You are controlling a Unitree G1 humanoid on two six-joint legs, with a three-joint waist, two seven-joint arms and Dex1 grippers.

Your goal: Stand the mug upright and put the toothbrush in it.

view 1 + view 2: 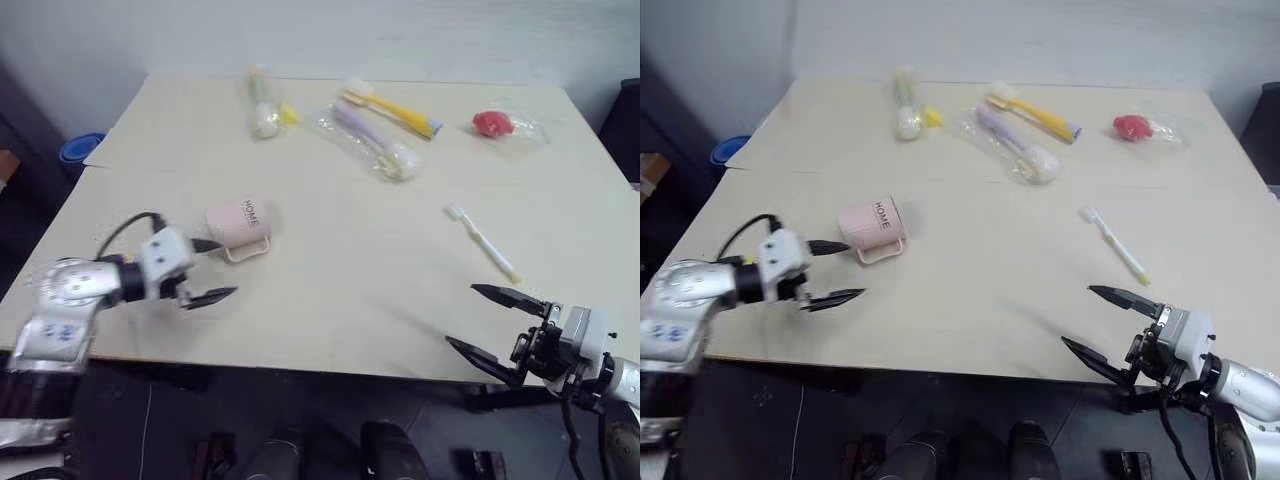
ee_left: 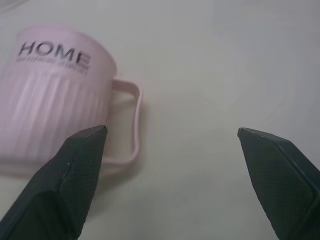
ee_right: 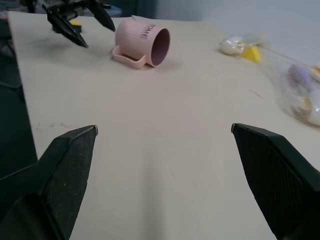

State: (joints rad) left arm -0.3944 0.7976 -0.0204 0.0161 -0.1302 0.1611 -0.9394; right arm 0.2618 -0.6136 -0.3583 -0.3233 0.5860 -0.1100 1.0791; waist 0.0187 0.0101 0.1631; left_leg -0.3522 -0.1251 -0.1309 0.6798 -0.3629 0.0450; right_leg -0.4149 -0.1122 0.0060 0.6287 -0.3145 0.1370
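Left gripper point(image 1: 205, 270) at the worktop's point(image 1: 330, 290) near left, jaws spread wide and empty, one finger just beside the base of the mug point(image 1: 238, 222). Pink "HOME" mug lying on its side, handle down against the worktop, mouth turned rightward. Farther back, wrapped purple toothbrush point(image 1: 365, 140) and yellow toothbrush point(image 1: 395, 112) side by side, red packet point(image 1: 490, 123) beyond. White toothbrush point(image 1: 482, 241) flat on the right, well apart from the mug. Right gripper point(image 1: 490, 322) at the near right edge, jaws wide, empty.
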